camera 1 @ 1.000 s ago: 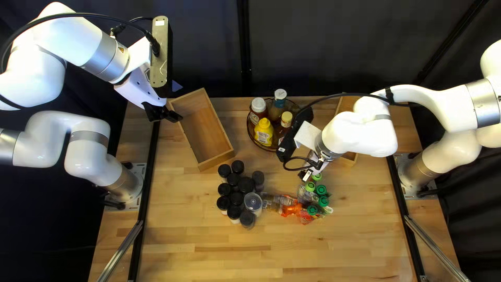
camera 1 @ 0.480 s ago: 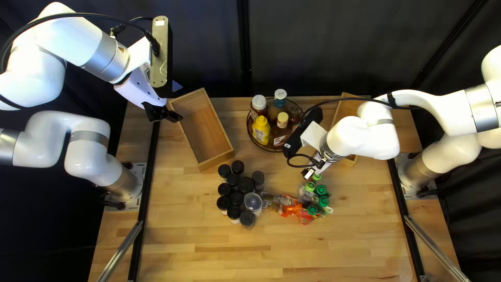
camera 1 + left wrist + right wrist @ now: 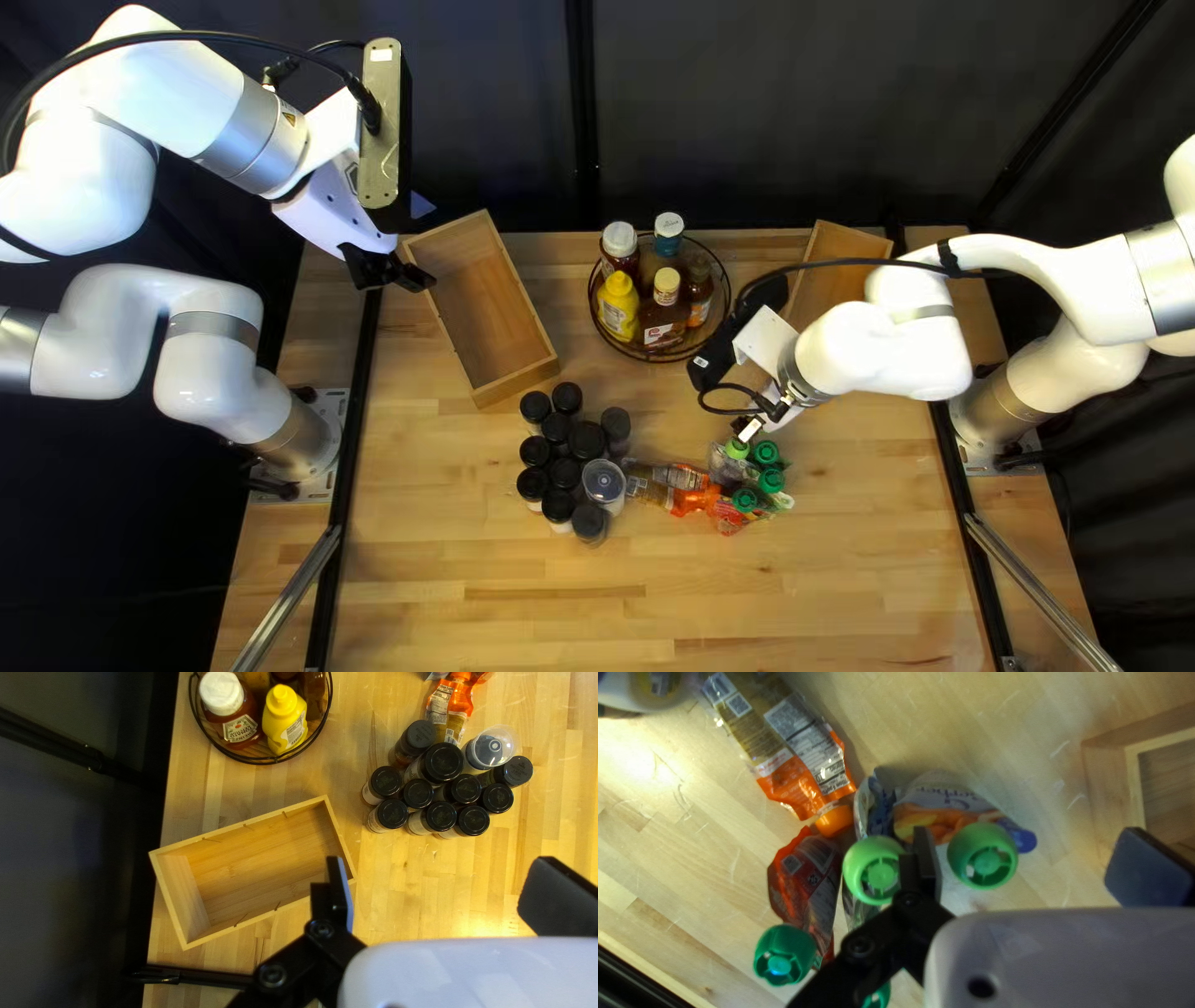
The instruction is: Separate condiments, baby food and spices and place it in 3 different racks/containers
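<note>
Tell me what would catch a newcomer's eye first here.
Probably the bright yellow plastic squeeze bottle, standing in the round black wire basket near the table's far edge. Next might come the cluster of black-lidded spice jars, with shiny green-capped pouches toward the top left view's right.

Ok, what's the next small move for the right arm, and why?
I'd probably ease the right gripper down without closing it: in its wrist view the open fingers already frame one green cap. Go gently, since the finger nearer that cap also seems very close to the paler green cap.
</note>
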You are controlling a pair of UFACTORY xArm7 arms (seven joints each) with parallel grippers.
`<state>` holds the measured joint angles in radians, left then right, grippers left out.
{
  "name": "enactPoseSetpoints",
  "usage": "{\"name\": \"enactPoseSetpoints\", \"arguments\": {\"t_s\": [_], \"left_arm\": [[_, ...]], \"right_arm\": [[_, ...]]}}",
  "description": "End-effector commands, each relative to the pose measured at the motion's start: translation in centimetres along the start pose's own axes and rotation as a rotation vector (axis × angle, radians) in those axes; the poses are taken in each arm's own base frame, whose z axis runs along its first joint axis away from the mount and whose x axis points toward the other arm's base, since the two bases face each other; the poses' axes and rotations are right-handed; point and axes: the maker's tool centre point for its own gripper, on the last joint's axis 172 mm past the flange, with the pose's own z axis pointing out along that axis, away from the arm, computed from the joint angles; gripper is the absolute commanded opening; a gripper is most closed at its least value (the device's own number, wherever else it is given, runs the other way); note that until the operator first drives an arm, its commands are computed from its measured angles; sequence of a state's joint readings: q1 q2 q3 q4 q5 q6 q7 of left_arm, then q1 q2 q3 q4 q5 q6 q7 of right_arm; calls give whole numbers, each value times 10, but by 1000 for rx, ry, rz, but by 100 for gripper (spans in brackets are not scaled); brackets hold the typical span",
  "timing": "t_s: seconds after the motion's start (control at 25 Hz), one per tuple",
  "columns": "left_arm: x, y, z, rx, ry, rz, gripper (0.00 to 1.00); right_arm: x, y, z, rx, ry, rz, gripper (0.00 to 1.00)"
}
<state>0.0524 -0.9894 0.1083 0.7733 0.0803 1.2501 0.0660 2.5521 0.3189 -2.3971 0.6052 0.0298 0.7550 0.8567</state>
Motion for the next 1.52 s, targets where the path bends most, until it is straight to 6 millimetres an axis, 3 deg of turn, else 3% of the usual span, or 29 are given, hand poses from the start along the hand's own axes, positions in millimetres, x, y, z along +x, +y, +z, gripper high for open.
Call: {"name": "enactPoseSetpoints", "arguments": {"t_s": [0.04, 0.36, 0.56, 0.68, 0.88, 1.0, 1.12, 1.52], "left_arm": [[0, 0, 0, 0, 0, 0, 100], [0, 0, 0, 0, 0, 0, 100], [0, 0, 0, 0, 0, 0, 100], [0, 0, 0, 0, 0, 0, 100], [0, 0, 0, 0, 0, 0, 100], [0, 0, 0, 0, 0, 0, 100], [0, 0, 0, 0, 0, 0, 100], [0, 0, 0, 0, 0, 0, 100]], "right_arm": [[4, -2, -2, 1, -2, -6, 0], [30, -6, -27, -12, -2, -59, 0], [50, 1, -64, -28, 16, -95, 0], [61, 17, -90, -47, 31, -110, 0], [69, 65, -117, -73, 50, -103, 0], [76, 111, -122, -87, 50, -88, 0], [79, 154, -120, -103, 36, -92, 0], [67, 249, -106, -76, 2, -195, 0]]}}
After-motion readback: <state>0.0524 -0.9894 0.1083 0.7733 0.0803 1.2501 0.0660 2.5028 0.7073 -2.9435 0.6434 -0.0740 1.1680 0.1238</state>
